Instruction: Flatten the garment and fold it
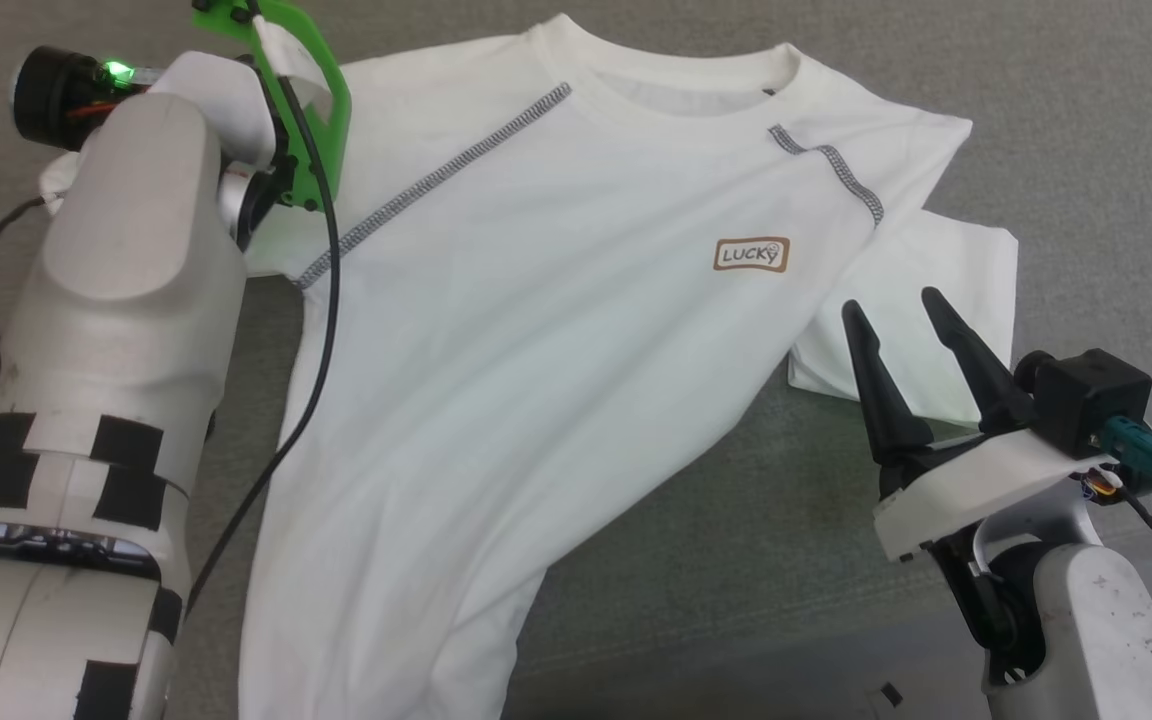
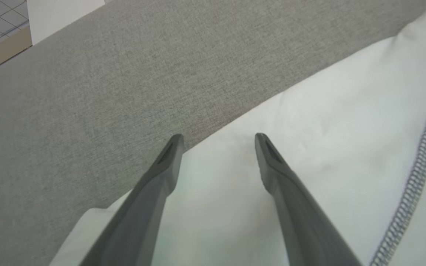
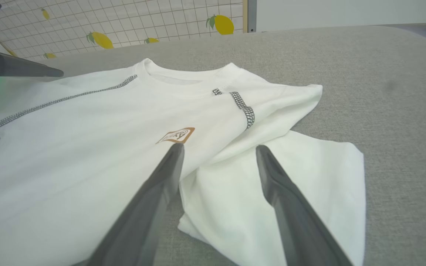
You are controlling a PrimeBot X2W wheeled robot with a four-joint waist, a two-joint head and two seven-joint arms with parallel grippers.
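Overhead, in the head view, the white T-shirt [image 1: 536, 350] lies front-up and mostly spread on the grey fabric surface [image 1: 1086, 120], with its collar at the far side. The right gripper [image 1: 891, 300] stands at the shirt's right side. Its two dark fingers are spread apart and empty, and their tips are over the creased right sleeve [image 1: 946, 290], right of and nearer than the brown LUCKY patch [image 1: 751, 254]. The pale left forearm [image 1: 126, 290] covers the shirt's left sleeve.

Next, in the left wrist view, the left gripper [image 2: 218, 136] is parted and holds nothing, above the shirt's sleeve edge. One fingertip sits at the cloth's border and the other over white fabric, with a grey zigzag seam [image 2: 416, 173] off to one side. Whether the tips touch the cloth is unclear.

Last, in the right wrist view, the right gripper [image 3: 219, 146] gapes over the fold where the sleeve meets the shirt's body, and the patch is just beyond one fingertip.
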